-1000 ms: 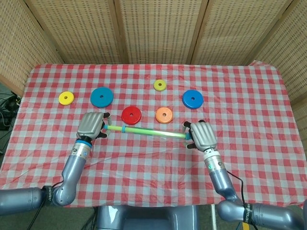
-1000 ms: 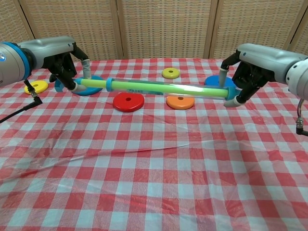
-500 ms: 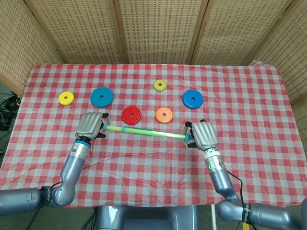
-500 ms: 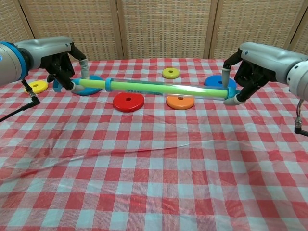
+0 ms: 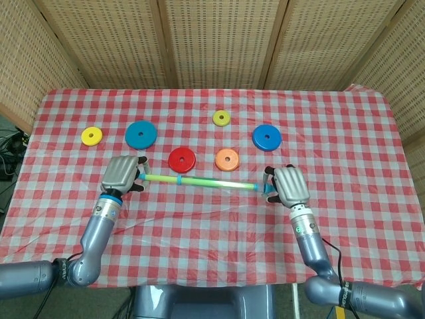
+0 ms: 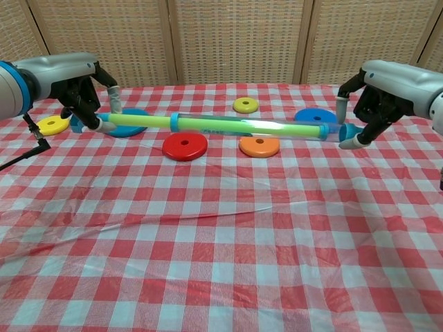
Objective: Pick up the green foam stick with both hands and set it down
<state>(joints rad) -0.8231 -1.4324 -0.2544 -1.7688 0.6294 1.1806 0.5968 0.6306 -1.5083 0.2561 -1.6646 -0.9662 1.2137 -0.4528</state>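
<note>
Green stick (image 6: 214,124) lies level, held off the table (image 6: 221,263) at both ends, in front of the red disc (image 6: 185,146) and orange disc (image 6: 259,146). Left hand (image 6: 88,104) grips the left end, fingers curled round it. Right hand (image 6: 370,117) pinches the right end between thumb and fingers. Blue discs (image 5: 140,135) and yellow discs (image 5: 221,118) sit further back.

Woven rattan screen panels (image 5: 212,40) behind a red-checked tablecloth (image 5: 212,219), even light.
</note>
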